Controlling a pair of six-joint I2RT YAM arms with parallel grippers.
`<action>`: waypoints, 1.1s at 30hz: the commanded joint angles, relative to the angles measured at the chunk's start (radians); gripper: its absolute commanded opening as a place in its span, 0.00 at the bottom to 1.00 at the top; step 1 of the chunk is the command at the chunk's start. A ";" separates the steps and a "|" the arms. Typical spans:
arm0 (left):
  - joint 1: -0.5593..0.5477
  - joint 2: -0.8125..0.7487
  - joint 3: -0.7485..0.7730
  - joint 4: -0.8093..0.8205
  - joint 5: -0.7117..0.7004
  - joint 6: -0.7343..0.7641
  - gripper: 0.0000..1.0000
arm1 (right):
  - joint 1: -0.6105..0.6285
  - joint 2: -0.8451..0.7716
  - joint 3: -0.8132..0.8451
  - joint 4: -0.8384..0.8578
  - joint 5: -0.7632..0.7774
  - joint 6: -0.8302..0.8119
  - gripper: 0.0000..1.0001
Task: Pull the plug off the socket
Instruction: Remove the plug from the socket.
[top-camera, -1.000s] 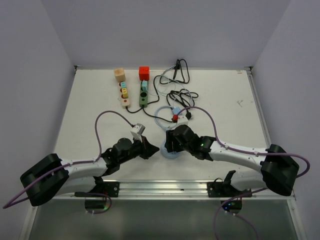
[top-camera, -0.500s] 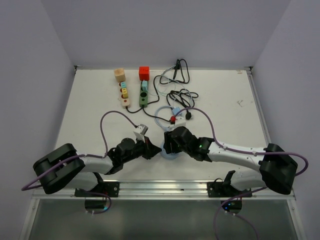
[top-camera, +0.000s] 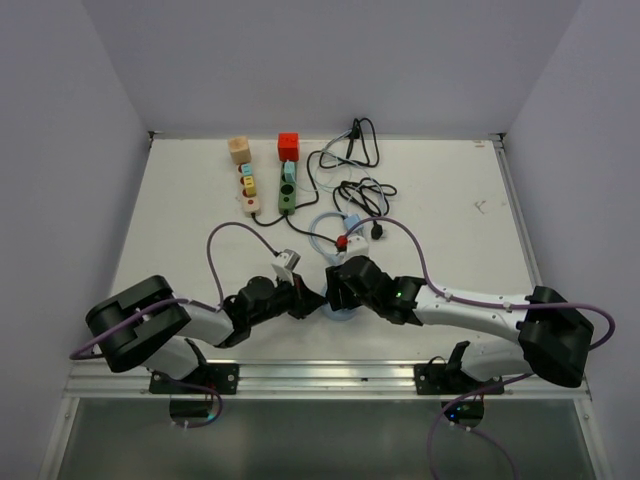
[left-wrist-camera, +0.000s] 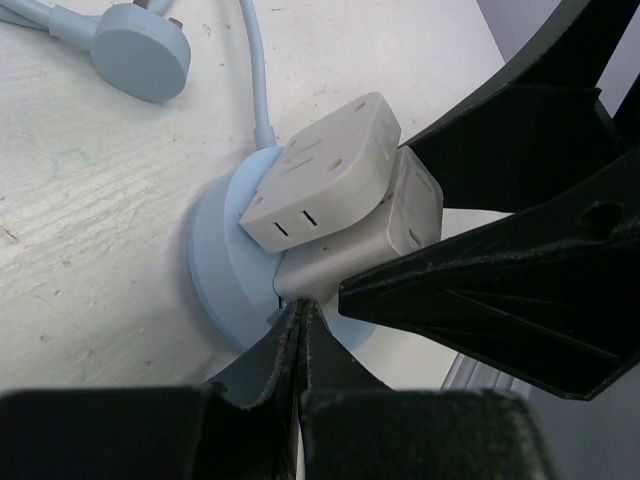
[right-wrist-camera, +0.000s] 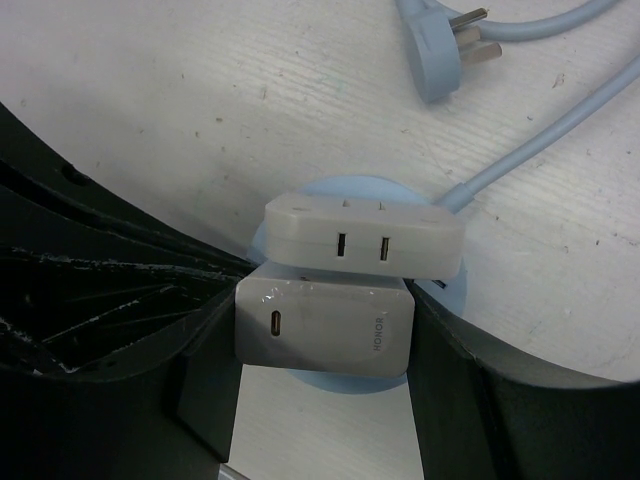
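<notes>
- White plastic marks the charger (right-wrist-camera: 300, 325) you are after. It sits plugged into the side of a white socket block (right-wrist-camera: 365, 235), which rides on a pale blue round base (right-wrist-camera: 335, 188) at the near middle of the bench (top-camera: 180, 200).
- Your right gripper (right-wrist-camera: 325, 350) has one black finger pressed against each side of the charger, so it is grasping the charger. The charger's small port and brand lettering face the right wrist camera.
- Your left gripper (left-wrist-camera: 300, 318) is clenched on nothing, its two tips touching each other. The tips sit just beside the lower edge of the charger, over the blue base. You cannot tell from these views whether they touch it.
- From the left wrist you see the socket block tilted on the base, with the right gripper's fingers (left-wrist-camera: 520, 300) framing the charger from above and below.
- A pale blue cable (right-wrist-camera: 540, 150) leaves the base and runs off across the bench. A pale blue plug (right-wrist-camera: 450, 55) lies loose nearby with its prongs bare.
- From above, your two arms meet nose to nose over the base, close to the near edge of the bench.
- At the far side lie a beige power strip (top-camera: 247, 187) and a green power strip (top-camera: 287, 192), side by side. A tan block (top-camera: 238, 150) and a red block (top-camera: 289, 147) sit at their far ends, and a tangle of black cables (top-camera: 362, 190) lies to the right.
</notes>
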 joint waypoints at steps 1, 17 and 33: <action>-0.007 0.042 0.023 0.047 -0.013 -0.003 0.00 | 0.015 0.004 0.041 -0.003 -0.033 0.019 0.00; -0.008 0.134 -0.019 0.001 -0.063 -0.028 0.00 | 0.023 -0.004 0.054 -0.014 -0.090 0.039 0.00; -0.016 0.137 -0.054 -0.009 -0.090 -0.029 0.00 | 0.014 -0.024 0.060 -0.052 -0.109 0.065 0.00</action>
